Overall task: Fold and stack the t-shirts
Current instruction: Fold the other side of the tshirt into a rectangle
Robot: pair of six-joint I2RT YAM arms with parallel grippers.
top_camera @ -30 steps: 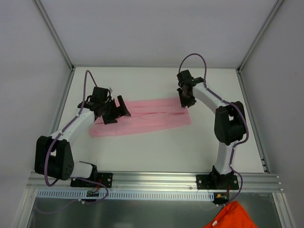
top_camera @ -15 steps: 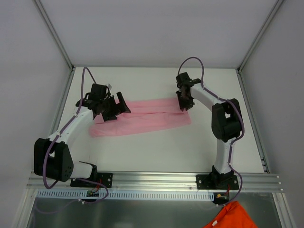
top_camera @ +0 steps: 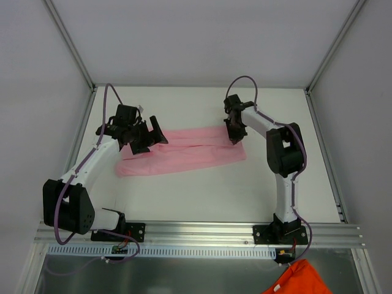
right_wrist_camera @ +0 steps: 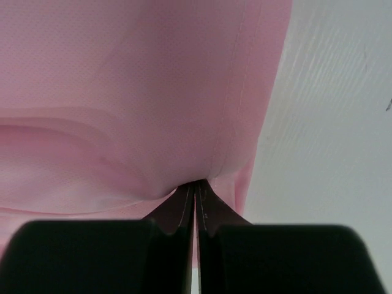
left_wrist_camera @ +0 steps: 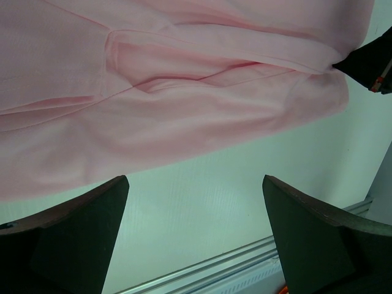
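Top external: pink t-shirt [top_camera: 184, 156] lies flat, folded lengthwise.

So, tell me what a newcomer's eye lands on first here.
The pink t-shirt lies folded into a long band across the middle of the table. The right claw is pinched shut on its right end, while the left claw hangs open over its left end. An orange cloth peeks in at the bottom right.

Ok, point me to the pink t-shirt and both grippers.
pink t-shirt [top_camera: 184, 154], top view, middle of the folded strip.
right gripper [right_wrist_camera: 195, 184], right wrist view, shut fingertips pinching the fabric.
left gripper [left_wrist_camera: 195, 180], left wrist view, gap between its open fingertips.
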